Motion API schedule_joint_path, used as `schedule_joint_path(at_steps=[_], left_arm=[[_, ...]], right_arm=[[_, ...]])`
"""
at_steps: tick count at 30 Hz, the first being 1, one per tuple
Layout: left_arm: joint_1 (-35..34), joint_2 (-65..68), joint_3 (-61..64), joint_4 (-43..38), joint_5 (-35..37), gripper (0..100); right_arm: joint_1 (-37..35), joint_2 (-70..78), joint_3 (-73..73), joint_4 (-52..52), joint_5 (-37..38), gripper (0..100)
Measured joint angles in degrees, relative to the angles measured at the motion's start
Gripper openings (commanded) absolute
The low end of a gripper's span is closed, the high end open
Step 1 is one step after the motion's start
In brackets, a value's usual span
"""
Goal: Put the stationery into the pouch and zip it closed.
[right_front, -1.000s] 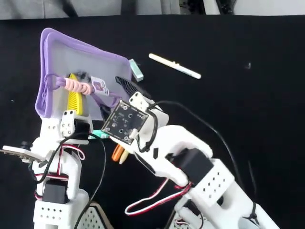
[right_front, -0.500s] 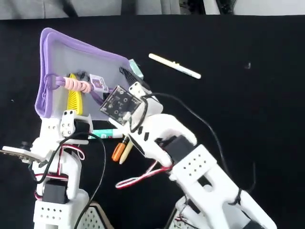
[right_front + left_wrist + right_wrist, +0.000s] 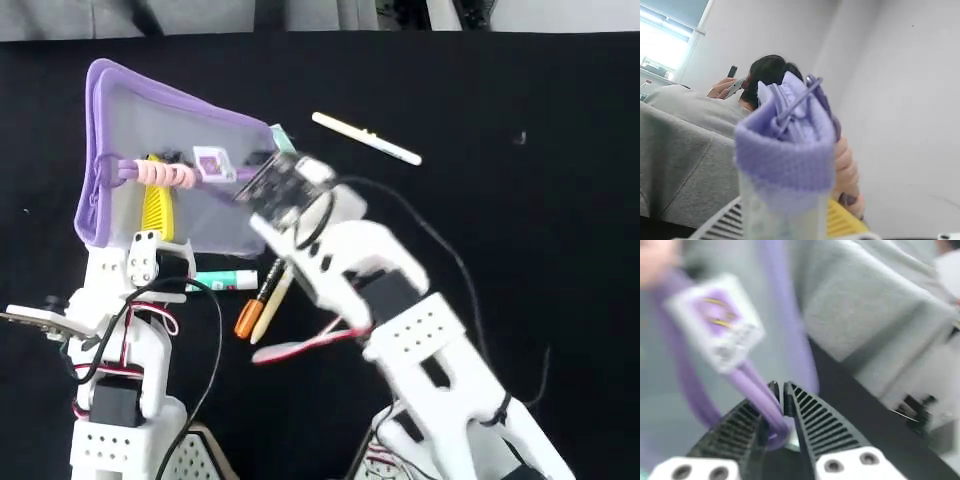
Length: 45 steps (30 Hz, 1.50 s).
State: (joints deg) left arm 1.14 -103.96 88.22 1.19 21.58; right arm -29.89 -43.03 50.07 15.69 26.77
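Note:
A clear pouch (image 3: 170, 140) with purple trim stands tilted at the left, its lower edge in my left gripper (image 3: 150, 245), which is shut on it. The purple trim (image 3: 785, 145) rises right before the left wrist camera. The yellow piece against it is my left gripper's own finger. My right gripper (image 3: 781, 390) is shut on the purple zipper strap (image 3: 757, 395), just below its white and purple tag (image 3: 715, 322). In the high view that gripper (image 3: 262, 172) sits at the pouch's right edge. A white pen (image 3: 365, 138) lies beyond it.
An orange marker (image 3: 252, 305), a cream pen (image 3: 274, 300) and a teal-and-white stick (image 3: 225, 280) lie on the black table between the two arm bases. A teal eraser (image 3: 285, 140) rests by the pouch's far right corner. A pink coil (image 3: 165, 178) hangs on the strap.
My right gripper has moved away from the arm bases along the pouch's right edge, drawing the strap and tag with it. The marker and pens beneath it have come more fully into sight.

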Motion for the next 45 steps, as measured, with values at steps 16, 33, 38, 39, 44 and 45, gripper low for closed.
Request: schedule_joint_path(at_steps=[16, 33, 38, 39, 44, 45], left_arm=[[4.4, 0.09, 0.0, 0.18, -3.43, 3], [28.22, 0.0, 0.0, 0.53, -63.56, 3], [24.09, 0.0, 0.0, 0.53, -69.63, 3], [23.56, 0.09, 0.0, 0.53, -71.74, 3], [22.77, 0.09, 0.0, 0.53, -75.78, 3], [22.77, 0.09, -0.09, 0.53, -75.96, 3]], right_arm=[[16.97, -5.45, -32.88, 13.71, -1.76, 1.1], [32.35, -5.45, -36.22, 13.71, -1.76, 1.1], [36.75, -5.01, -36.22, 10.81, -1.76, 1.1], [37.89, -3.96, -36.22, 9.41, -2.29, 1.1], [44.22, 6.07, -36.22, -3.25, -14.51, 1.1], [45.45, 8.53, -36.13, -6.33, -18.2, 1.1]])
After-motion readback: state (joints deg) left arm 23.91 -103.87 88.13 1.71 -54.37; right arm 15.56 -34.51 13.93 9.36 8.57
